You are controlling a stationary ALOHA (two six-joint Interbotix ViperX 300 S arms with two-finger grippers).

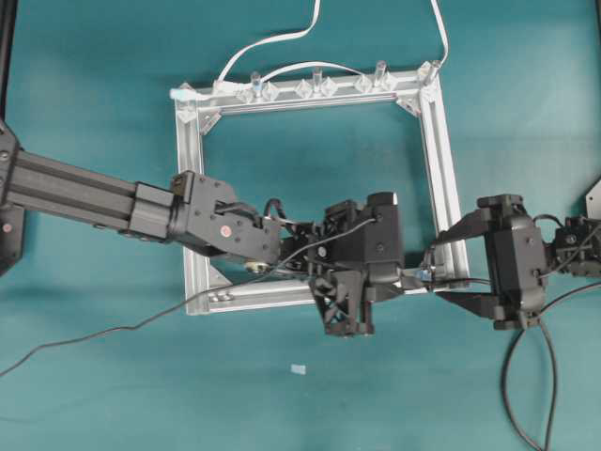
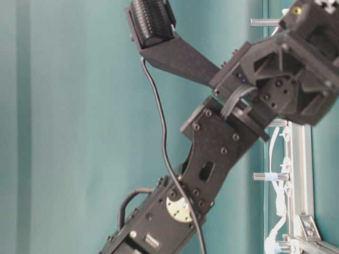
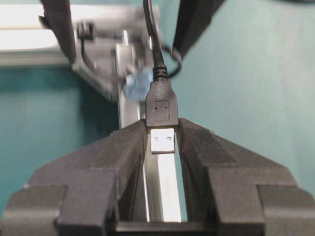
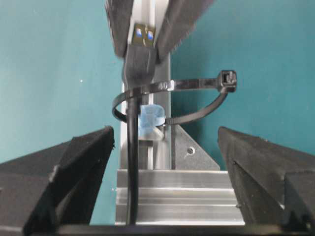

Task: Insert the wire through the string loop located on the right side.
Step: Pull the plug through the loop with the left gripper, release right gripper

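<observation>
My left gripper (image 3: 161, 129) is shut on the wire's plug (image 3: 161, 105), whose metal tip sits between the fingers. It reaches across to the near right corner of the silver frame (image 1: 192, 188). In the right wrist view the left fingers (image 4: 170, 24) hold the plug (image 4: 140, 64) just beyond the cable-tie loop (image 4: 197, 84). The wire (image 4: 131, 162) runs from the plug toward the camera and seems to pass through the loop, beside a pale-blue bit (image 4: 150, 120). My right gripper (image 4: 166, 135) is open and straddles the frame's corner (image 4: 177, 191). Nothing is between its fingers but the frame, the loop, the pale-blue bit and the wire.
A white cable (image 1: 282, 39) runs along the far bar through clear clips (image 1: 315, 86). The arms' black leads (image 1: 526, 376) loop on the table at the right. A small pale scrap (image 1: 298, 368) lies near the front. My left arm (image 1: 84, 193) crosses the frame's left side.
</observation>
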